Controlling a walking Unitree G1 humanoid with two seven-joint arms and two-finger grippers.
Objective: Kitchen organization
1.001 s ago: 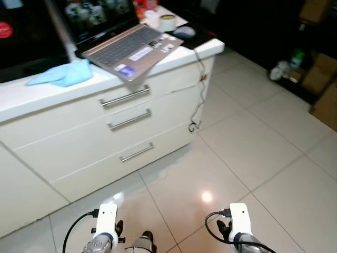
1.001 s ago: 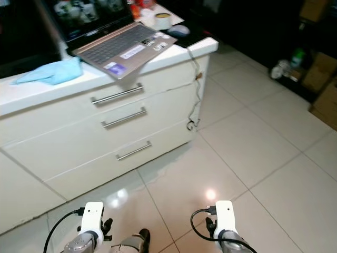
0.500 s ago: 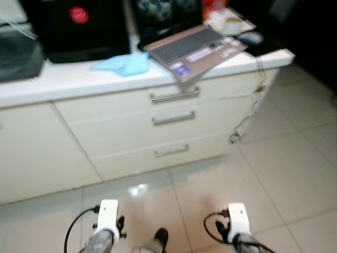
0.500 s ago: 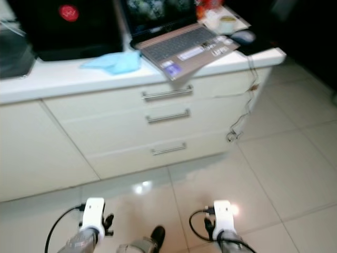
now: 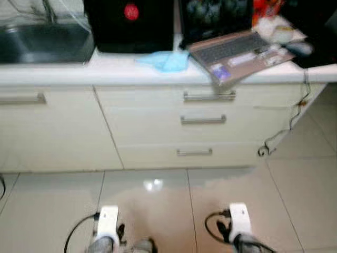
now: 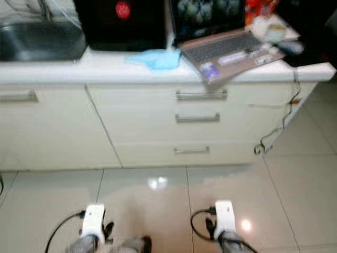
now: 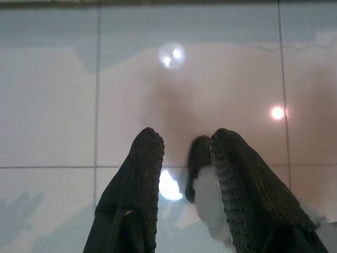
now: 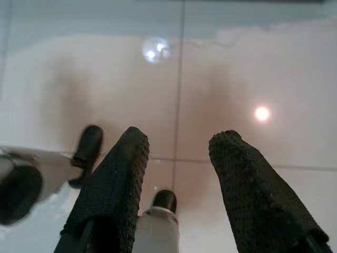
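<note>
A white kitchen counter (image 5: 105, 76) runs across the far side of the head views. On it lie an open laptop (image 5: 237, 50) that overhangs the front edge, a blue cloth (image 5: 164, 60), a black appliance (image 5: 131, 23) with a red logo, and a roll of tape (image 5: 283, 34). A steel sink (image 5: 45, 45) is set in at the left. Both arms hang low in front of me over the tiled floor. My left gripper (image 7: 187, 136) is open with nothing between its fingers. My right gripper (image 8: 180, 136) is open too, above bare tile.
Three drawers with bar handles (image 5: 202, 120) sit under the laptop, and a cupboard door with a handle (image 5: 21, 98) under the sink. A thin cable (image 5: 287, 129) dangles from the counter's right end to the floor. Glossy tiles (image 5: 158, 200) lie between me and the cabinets.
The camera has swung left: counter, laptop and drawers have slid right in the picture and the sink has come into view. Both arms hang as before.
</note>
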